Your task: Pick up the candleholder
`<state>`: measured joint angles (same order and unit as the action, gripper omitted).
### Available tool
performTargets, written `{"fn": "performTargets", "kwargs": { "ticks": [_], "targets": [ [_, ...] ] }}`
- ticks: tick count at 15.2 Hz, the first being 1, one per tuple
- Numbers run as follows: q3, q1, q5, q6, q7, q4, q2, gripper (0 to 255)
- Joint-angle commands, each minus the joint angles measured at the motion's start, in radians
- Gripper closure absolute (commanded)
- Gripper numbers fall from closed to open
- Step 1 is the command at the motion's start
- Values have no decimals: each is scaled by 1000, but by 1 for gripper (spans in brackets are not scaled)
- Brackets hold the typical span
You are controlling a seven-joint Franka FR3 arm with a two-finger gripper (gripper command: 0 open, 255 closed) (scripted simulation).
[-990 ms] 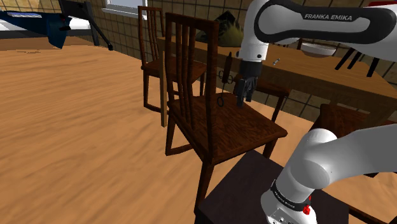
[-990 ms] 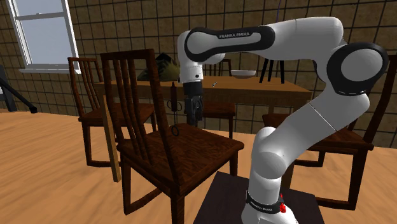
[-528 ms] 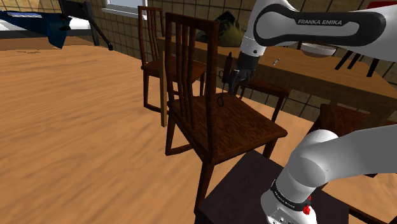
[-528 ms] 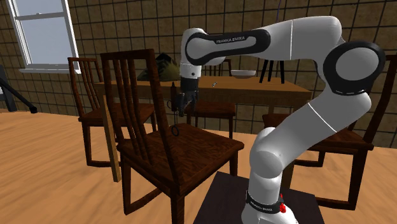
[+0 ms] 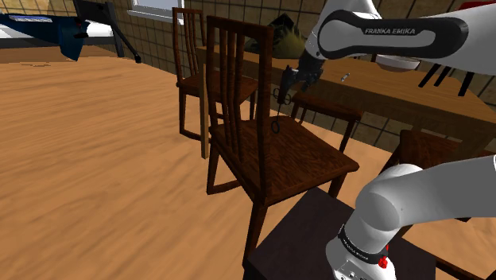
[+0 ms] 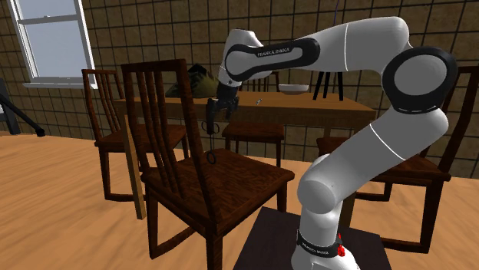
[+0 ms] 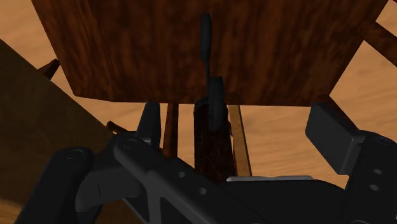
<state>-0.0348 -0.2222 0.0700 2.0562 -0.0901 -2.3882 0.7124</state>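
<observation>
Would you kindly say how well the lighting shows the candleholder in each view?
Shoulder view: the thin black candleholder nearly merges with the dark brown wooden chair seat. Second exterior view: even light, with a soft sheen on the white arm. Wrist view: dim, yet the stem shows against the reddish seat ahead of the open black claw.

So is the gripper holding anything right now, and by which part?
Nothing is held. The gripper is open, and the candleholder stands on the chair seat between its fingers, touched by neither.
</observation>
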Motion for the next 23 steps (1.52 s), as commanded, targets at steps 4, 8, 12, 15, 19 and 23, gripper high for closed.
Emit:
{"fn": "performTargets", "kwargs": {
  "ticks": [4, 8, 12, 15, 19, 23],
  "targets": [
    [-1, -13, 11, 80, -16, -55, 5, 0],
    [-2, -14, 13, 127, -19, -104, 7, 0],
    [-2, -14, 13, 127, -18, -105, 8, 255],
    [-2, -14, 13, 127, -18, -105, 8, 255],
    [-2, -14, 13, 127, -19, -104, 7, 255],
    [-1, -13, 11, 74, -16, -49, 5, 255]
  ]
}}
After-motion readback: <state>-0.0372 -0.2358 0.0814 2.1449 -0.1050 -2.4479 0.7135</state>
